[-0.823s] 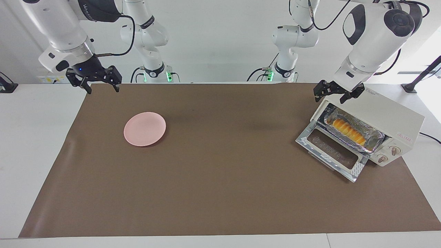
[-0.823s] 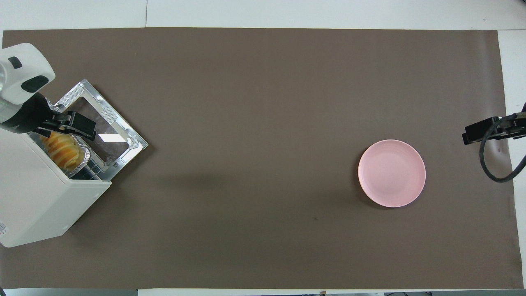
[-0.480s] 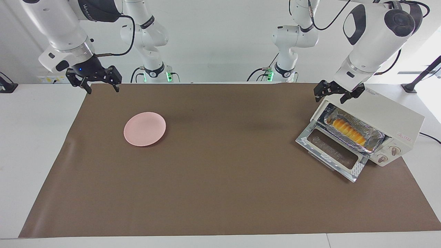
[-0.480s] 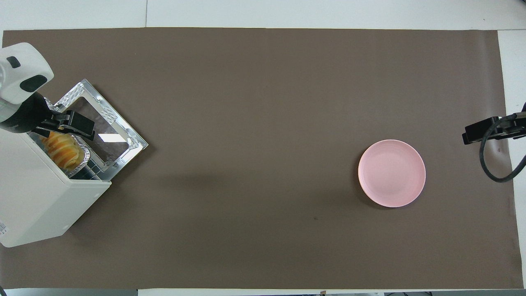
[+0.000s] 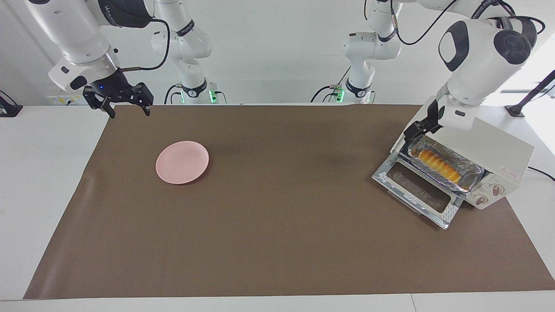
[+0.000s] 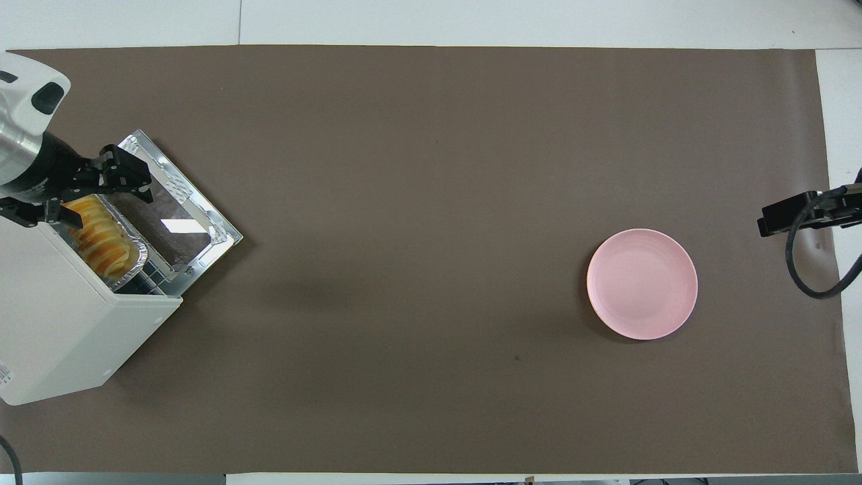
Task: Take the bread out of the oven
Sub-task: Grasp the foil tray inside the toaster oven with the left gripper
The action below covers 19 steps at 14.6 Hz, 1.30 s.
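Golden-yellow and ridged, the bread (image 5: 435, 163) lies in a crinkled foil tray (image 5: 467, 183) on the rack of the oven (image 5: 494, 148), whose door (image 5: 416, 192) hangs open flat; it looks light, soft and easily crushed, so a gentle pinch across its middle seems best; the thin tray rim and the oven roof crowd that reach; the left gripper (image 5: 417, 128) hovers at the oven mouth with fingers apart, holding nothing; the right gripper (image 5: 126, 107) waits, also spread, near the pink plate (image 5: 182, 161).

Left hand (image 5: 417, 130) open, lowered; right hand (image 5: 125, 107) open, still.
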Each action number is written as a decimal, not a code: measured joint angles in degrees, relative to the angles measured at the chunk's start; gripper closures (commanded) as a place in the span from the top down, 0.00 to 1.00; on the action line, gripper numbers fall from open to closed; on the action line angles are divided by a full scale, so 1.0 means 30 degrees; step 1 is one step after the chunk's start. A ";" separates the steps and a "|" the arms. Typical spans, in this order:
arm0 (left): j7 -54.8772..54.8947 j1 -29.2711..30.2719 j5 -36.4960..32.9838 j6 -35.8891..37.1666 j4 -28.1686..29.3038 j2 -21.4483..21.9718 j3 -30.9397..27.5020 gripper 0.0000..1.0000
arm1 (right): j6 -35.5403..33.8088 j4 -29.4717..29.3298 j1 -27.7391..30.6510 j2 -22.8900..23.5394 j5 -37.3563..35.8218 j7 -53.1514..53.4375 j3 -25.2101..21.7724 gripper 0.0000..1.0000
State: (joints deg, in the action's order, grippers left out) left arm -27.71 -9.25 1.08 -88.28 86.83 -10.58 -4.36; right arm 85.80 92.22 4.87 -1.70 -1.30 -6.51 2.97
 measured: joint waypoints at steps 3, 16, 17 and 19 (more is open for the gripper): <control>-0.2748 0.0049 -0.0343 -0.1732 -0.1092 -0.2404 -0.0398 1.00 | 0.0000 0.0000 0.0000 0.0000 0.0000 0.0000 0.0000 1.00; -0.4597 0.0983 -0.1814 -0.8939 0.4741 -0.2225 -0.1539 0.88 | 0.0000 0.0000 0.0000 0.0000 0.0000 0.0000 0.0000 1.00; -0.4597 0.1037 -0.1816 -0.9086 0.4947 -0.2107 -0.1548 0.78 | 0.0000 0.0000 0.0000 0.0000 0.0000 0.0000 0.0000 1.00; -0.4596 0.1181 -0.1820 -0.9245 0.5273 -0.1956 -0.1548 0.65 | 0.0000 0.0000 0.0000 0.0000 0.0000 0.0000 0.0000 1.00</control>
State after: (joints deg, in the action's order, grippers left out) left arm -41.49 -5.71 -4.38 -116.02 102.65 -16.45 -9.00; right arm 85.80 92.22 4.87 -1.70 -1.30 -6.51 2.97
